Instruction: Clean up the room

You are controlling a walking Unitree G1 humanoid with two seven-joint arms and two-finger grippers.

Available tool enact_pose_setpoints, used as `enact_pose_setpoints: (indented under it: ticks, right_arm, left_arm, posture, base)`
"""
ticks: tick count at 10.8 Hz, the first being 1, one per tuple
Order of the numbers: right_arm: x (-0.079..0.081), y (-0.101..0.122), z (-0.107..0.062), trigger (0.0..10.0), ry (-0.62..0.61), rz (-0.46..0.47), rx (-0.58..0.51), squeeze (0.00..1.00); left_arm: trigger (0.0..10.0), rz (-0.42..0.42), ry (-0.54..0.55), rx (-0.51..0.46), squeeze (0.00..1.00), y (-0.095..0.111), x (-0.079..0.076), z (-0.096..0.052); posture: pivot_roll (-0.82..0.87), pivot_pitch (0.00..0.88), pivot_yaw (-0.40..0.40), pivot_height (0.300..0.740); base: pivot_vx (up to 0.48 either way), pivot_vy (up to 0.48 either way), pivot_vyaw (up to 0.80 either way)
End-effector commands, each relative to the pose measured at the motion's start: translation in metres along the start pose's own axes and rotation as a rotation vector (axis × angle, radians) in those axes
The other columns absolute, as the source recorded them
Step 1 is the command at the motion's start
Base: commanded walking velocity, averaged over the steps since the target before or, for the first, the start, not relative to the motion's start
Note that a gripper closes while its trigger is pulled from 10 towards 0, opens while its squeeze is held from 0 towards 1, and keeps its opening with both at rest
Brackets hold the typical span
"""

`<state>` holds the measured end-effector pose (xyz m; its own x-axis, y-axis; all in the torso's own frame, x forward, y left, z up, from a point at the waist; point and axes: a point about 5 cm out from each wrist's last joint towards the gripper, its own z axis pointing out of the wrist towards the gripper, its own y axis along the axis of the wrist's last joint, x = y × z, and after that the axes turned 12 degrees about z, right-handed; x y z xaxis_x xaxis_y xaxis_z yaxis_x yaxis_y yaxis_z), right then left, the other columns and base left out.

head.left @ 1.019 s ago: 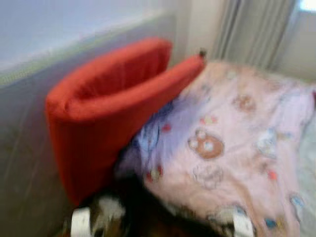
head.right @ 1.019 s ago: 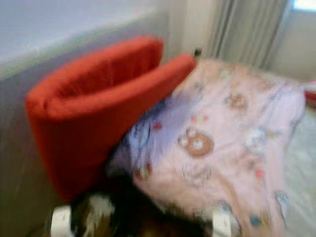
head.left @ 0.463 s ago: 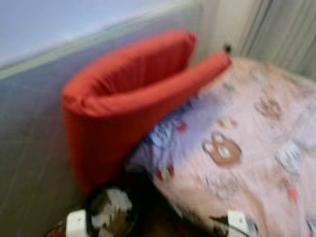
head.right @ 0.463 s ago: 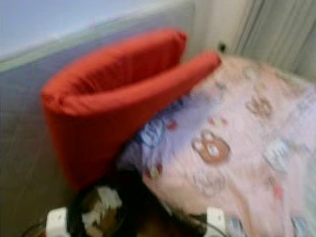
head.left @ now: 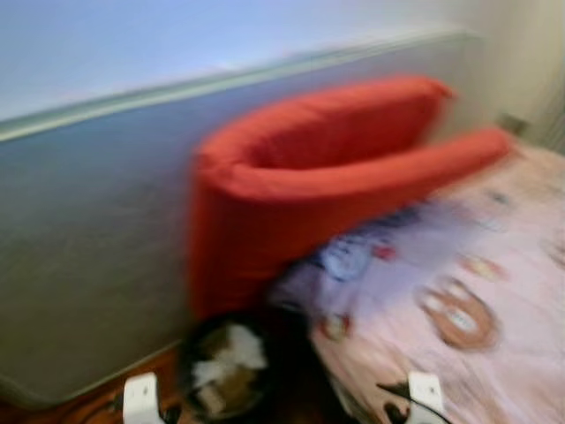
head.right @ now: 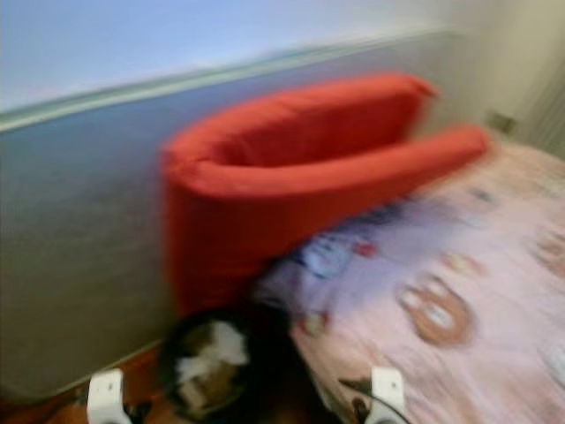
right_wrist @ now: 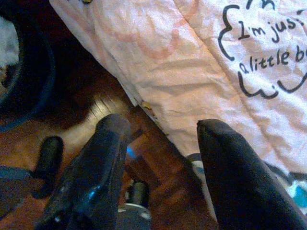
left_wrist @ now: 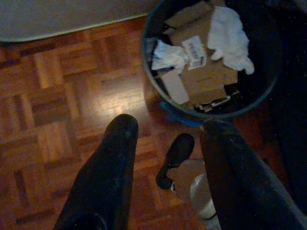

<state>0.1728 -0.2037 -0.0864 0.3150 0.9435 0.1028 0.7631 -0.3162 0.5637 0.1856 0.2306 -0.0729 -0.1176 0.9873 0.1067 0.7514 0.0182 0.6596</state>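
A dark round waste bin point(left_wrist: 146, 57) stands on the parquet floor beside the bed, and it also appears in the left eye view as the bin point(head.left: 225, 369). It holds cardboard scraps point(left_wrist: 204, 76) and white tissue point(left_wrist: 231, 34). My left gripper point(left_wrist: 168, 125) hangs open over the floor just short of the bin, with nothing between its fingers. My right gripper point(right_wrist: 163, 123) is open and empty above the hanging edge of the pink printed blanket point(right_wrist: 201, 62). A red U-shaped cushion point(head.left: 309, 177) leans on the grey headboard point(head.left: 88, 256), its arms resting on the blanket point(head.left: 441, 300).
The bed fills the right side, and the headboard and a pale wall point(head.left: 177, 44) stand to the left and behind. Parquet floor point(left_wrist: 57, 96) stretches out to the bin's left. A black oblong part point(left_wrist: 175, 153) and a pale rounded piece sit low under the left gripper. The head views are blurred.
The whole picture has slid right as the camera turned left: more headboard shows, the curtain is out of frame, and the bin sits more fully in view.
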Motion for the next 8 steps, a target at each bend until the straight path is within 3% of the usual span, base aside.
enact_pose_setpoints:
  ticks: [1,8]
  right_arm:
    - [-0.0047,0.0003,-0.0004,10.0,-0.014,0.008,0.006,0.0]
    - [-0.0007,0.0073,0.0011,10.0,-0.002,0.01,-0.011,0.0]
  left_arm:
    - [10.0,0.0,0.0,0.034,0.0,-0.0082,-0.0006,-0.0016]
    - [10.0,-0.012,0.018,0.039,0.0,-0.0104,-0.0011,-0.0022]
  posture:
    - [0.18,0.0,-0.065,0.74]
    - [0.2,0.0,-0.071,0.74]
  base:
    - [0.0,0.0,0.8]
    - [0.0,0.0,0.8]
